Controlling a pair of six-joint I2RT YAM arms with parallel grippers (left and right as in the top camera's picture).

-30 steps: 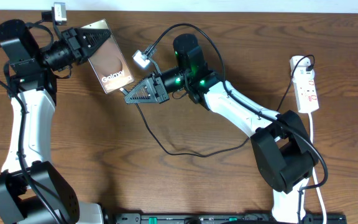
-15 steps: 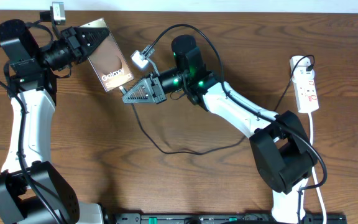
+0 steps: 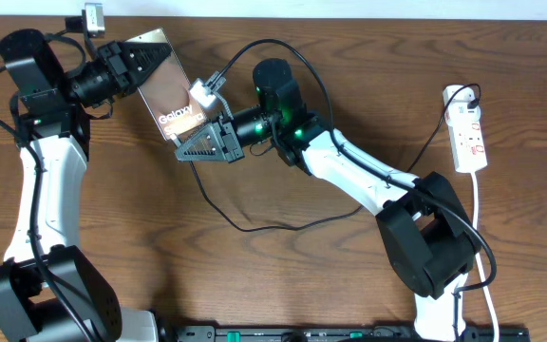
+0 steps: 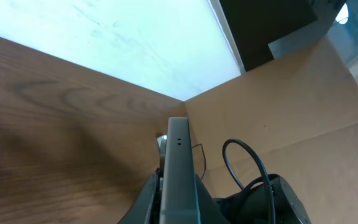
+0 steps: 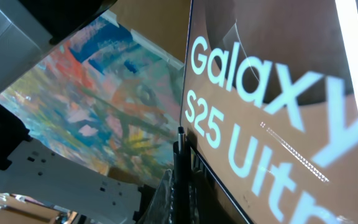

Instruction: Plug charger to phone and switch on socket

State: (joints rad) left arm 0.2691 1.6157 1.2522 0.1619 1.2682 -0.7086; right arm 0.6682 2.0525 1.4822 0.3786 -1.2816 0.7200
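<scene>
The charger [image 3: 264,229] trails in a slack black loop across the wooden surface [image 3: 160,256]. Its plug tip [image 5: 179,152] is pinched in the right jaws, which are closed tight on it just beside the phone's lower edge. The phone [image 3: 174,100] is held tilted above the surface at the far left. The left wrist view shows it edge-on, with the left jaws shut on both faces. The socket [image 3: 469,128] lies well apart at the right edge, untouched.

The step in hand looks like the insertion itself. In the right wrist view the tip stands right beside the phone's rim, but the port is hidden, so I cannot tell whether the two are lined up. To do this well, the plug should travel along the phone's long axis, square to the end face. A slanted push would likely skid along the rim or lever the phone in its grip. The left arm should brace as a backstop while the right advances slowly, correcting sideways before applying pressure. Only once the plug seats should the right jaws release and head for the socket's switch.
</scene>
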